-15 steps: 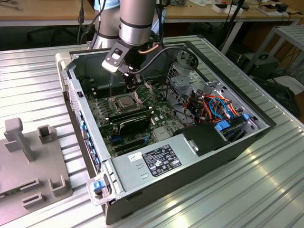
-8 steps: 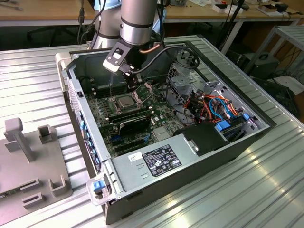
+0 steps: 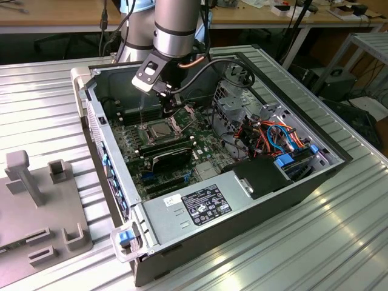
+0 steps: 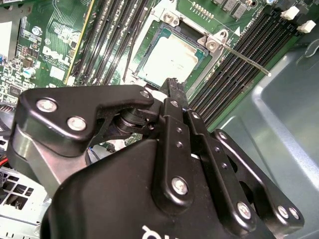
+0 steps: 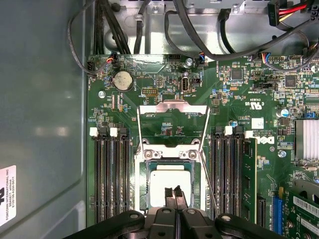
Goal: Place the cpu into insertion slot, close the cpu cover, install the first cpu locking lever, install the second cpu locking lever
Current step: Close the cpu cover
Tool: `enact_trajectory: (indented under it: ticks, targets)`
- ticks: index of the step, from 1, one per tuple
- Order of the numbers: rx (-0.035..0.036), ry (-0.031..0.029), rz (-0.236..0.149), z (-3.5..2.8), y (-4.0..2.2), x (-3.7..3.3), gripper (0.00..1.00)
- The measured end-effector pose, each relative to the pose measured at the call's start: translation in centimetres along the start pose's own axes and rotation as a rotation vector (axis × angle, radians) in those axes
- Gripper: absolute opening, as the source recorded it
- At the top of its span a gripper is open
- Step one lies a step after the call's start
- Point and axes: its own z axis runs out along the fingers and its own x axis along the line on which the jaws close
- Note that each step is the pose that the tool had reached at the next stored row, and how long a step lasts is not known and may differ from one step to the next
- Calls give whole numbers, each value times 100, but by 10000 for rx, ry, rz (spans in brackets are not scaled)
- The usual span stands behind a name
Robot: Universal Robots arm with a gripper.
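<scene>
The cpu point(image 5: 168, 183) sat flat in the insertion slot point(image 5: 143, 181), its pale metal top facing up. The socket's dark rim showed around it in both wrist views.

We logged the gripper point(image 5: 174, 195) directly above the chip's near edge. Its two black fingertips point(image 5: 169, 193) were clenched together with nothing between them, and we could not tell whether they touched the chip.

Just beyond the socket, the cpu cover point(image 5: 172, 107) stood open, swung back on its hinge, with green board showing through its square window. In the second wrist view, a thin locking lever point(image 4: 246, 62) ran out from one socket corner across the memory slots point(image 4: 234, 74). These long black slots flanked the socket on both sides. Farther along the board we noted a coin cell battery point(image 5: 122, 79), then a run of black cables point(image 5: 199, 30) at the case wall.

In the exterior view, the power supply point(image 3: 200, 203) lay nearest the camera inside the open computer case point(image 3: 182, 251). The arm point(image 3: 176, 30) came down over the socket behind it.
</scene>
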Motion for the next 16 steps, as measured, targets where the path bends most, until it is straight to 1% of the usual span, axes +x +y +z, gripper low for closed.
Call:
enact_trajectory:
  ticks: [5,6,10,12,15,16]
  targets:
    - [0,2,-2,0,0,0,11]
    - [0,0,-1,-11,0,0,11]
    - [0,0,0,-111,2,-1,11]
    - [0,-1,0,-150,3,-2,11]
    - [0,2,-1,-166,11,-2,11]
    - [0,1,0,-166,32,-2,11]
